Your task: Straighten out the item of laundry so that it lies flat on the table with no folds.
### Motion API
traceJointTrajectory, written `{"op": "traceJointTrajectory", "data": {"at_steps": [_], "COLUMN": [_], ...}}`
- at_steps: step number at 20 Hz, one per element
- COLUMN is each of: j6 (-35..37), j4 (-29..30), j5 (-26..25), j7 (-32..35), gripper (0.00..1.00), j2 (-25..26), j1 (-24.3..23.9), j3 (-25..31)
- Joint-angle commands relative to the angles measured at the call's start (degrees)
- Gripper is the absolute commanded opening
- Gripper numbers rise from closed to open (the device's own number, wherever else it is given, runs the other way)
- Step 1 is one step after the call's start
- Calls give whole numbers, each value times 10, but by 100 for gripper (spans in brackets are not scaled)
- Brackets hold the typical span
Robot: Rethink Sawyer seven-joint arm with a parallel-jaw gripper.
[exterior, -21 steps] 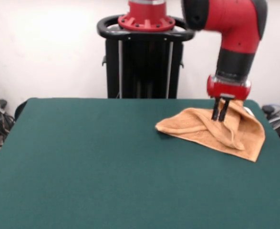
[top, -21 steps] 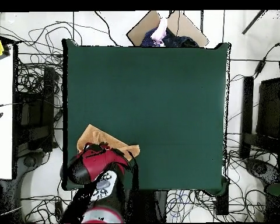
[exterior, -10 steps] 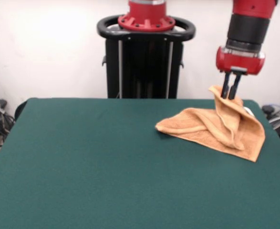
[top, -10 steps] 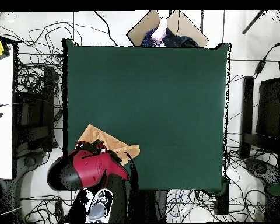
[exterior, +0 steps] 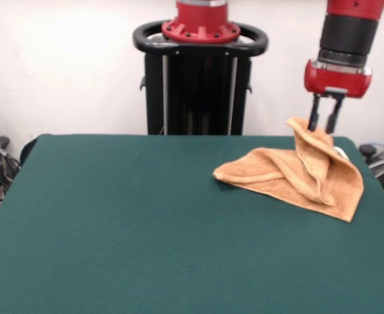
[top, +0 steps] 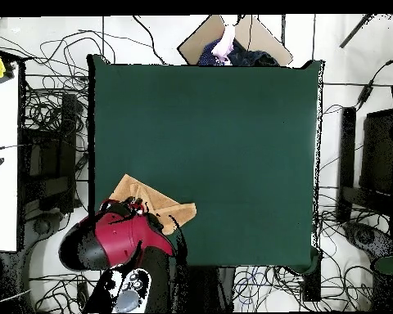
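Observation:
The item of laundry (exterior: 296,173) is an orange-tan towel, bunched in folds at the right far side of the green table (exterior: 146,216), with one corner standing up in a peak. My gripper (exterior: 322,130) hangs just above and to the right of that peak, its fingers spread apart and nothing visibly clamped between them; one finger is close against the peak. In the overhead view the towel (top: 153,196) shows at the table's (top: 208,147) lower left, partly covered by the red arm (top: 110,241), which hides the gripper.
The black pedestal (exterior: 199,78) stands behind the table. The towel lies near the table's right edge in the front view. Cables (top: 44,123) litter the floor around the table. Some clothes and a cardboard piece (top: 241,34) show at the overhead view's top edge.
The gripper rose from the towel, pulling one corner up into a peak, then shifted slightly right and its fingers spread apart. The peak stays standing.

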Motion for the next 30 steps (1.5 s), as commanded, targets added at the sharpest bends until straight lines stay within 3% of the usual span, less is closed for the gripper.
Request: {"op": "traceJointTrajectory", "data": {"at_steps": [1,7,15,19,26,30], "j6": [-4,-97,-179,-153,2,-16], "j4": [-1,-83,-106,-128,-163,-158], "j5": [44,57,184,208,170,159], "j7": [106,147,159,111,26,38], "gripper": [100,100,100,100,100,100], "j2": [36,161,258,255,169,181], "j1": [23,120,191,173,104,98], "j3": [33,-82,-147,-147,-107,-95]}}
